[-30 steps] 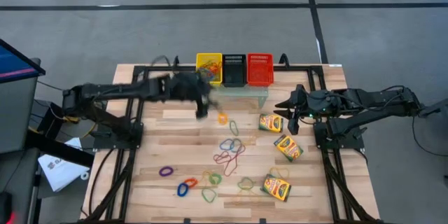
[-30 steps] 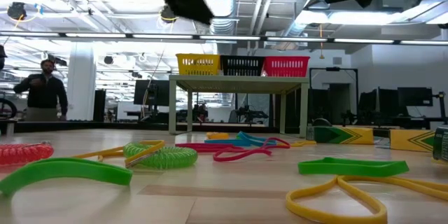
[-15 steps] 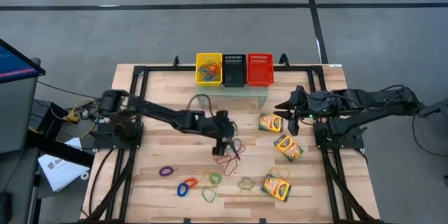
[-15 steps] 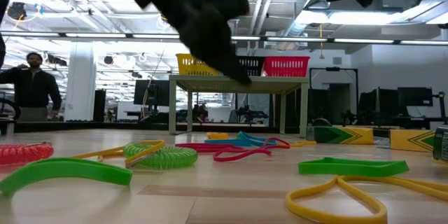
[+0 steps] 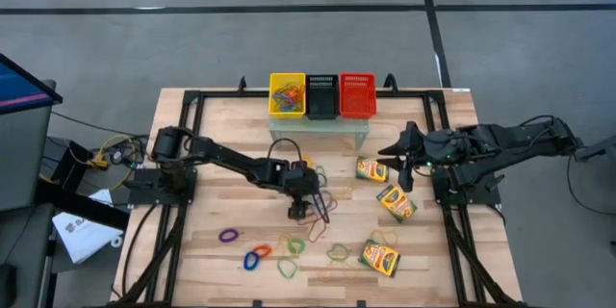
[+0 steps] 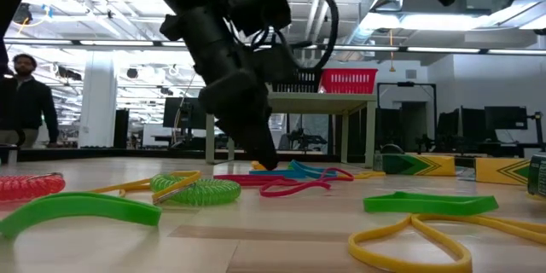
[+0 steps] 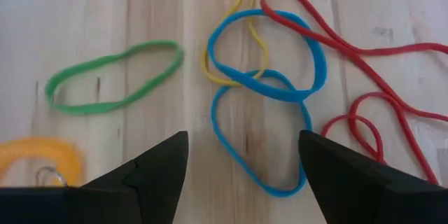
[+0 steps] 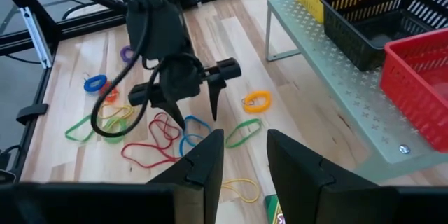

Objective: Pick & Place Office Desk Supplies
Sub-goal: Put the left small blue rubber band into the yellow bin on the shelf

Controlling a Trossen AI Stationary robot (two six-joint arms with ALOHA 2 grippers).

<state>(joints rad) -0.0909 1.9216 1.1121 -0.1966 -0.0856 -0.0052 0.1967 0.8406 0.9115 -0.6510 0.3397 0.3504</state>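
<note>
Loose rubber bands lie across the wooden table (image 5: 221,164): two linked blue ones (image 7: 266,87), a green one (image 7: 112,77), a red tangle (image 7: 364,77), a yellow one (image 7: 238,35), and more near the front (image 5: 260,252). Three crayon boxes (image 5: 372,168) (image 5: 396,202) (image 5: 380,257) lie flat at the right. My left gripper (image 5: 303,210) (image 8: 194,115) is open, pointing steeply down, its fingertips low over the table on either side of the nearer blue band (image 7: 259,147). My right gripper (image 5: 390,147) (image 8: 245,140) waits mostly closed and raised at the right, with nothing between its fingers.
A yellow basket (image 5: 287,93) with bands in it, a black basket (image 5: 321,94) and a red basket (image 5: 357,93) stand on a small perforated shelf (image 8: 329,91) at the table's far edge. A person (image 6: 26,107) stands in the room beyond the table.
My left gripper has swung from beside the yellow basket toward the table's near edge and down to the bands in the middle, tipping more steeply downward. It has stayed open. The bands and boxes have kept their places.
</note>
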